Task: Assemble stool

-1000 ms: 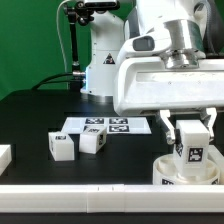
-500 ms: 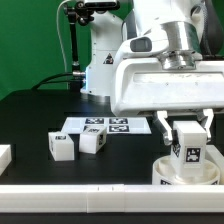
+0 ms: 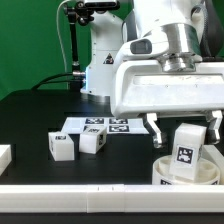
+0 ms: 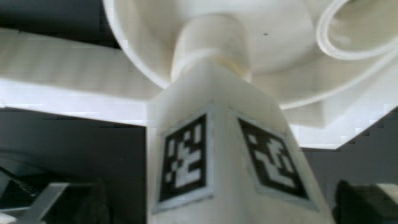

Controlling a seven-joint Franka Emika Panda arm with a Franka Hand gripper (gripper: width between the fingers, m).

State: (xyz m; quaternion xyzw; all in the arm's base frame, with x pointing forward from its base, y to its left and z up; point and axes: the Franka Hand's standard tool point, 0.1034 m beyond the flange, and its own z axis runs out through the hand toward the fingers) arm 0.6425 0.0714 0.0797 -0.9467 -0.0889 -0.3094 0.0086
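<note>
Three tagged white legs are in sight, and one matters most — the standing leg (image 3: 188, 150), upright in the round seat (image 3: 168, 172) that sits near the bench's (image 3: 30, 120) front edge, toward the exterior view's right. The fingers (image 3: 155, 127) hang spread wide on either side of that leg, a gap showing on each flank, so nothing is pinched. The first loose leg (image 3: 62, 147) and the second loose leg (image 3: 92, 142) lie side by side nearer the middle of the bench, just in front of the marker board (image 3: 105, 125). All of it looks like hard moulded plastic: light, stiff, smooth enough to slip under a weak squeeze, unlikely to suffer from a firm one. A leg's flat opposite faces seem the natural hold, taken squarely about mid-height so the block cannot twist; the low ring of the seat would be better taken across its rim. In the wrist view the standing leg (image 4: 222, 150) narrows to a neck that meets the seat's (image 4: 160, 40) round face, but whether it is fully home or merely resting there cannot be told. The arm's housing (image 3: 165, 85) hides the bench behind the seat, and the seat runs nearly to the edge of the frame at the exterior view's right.
</note>
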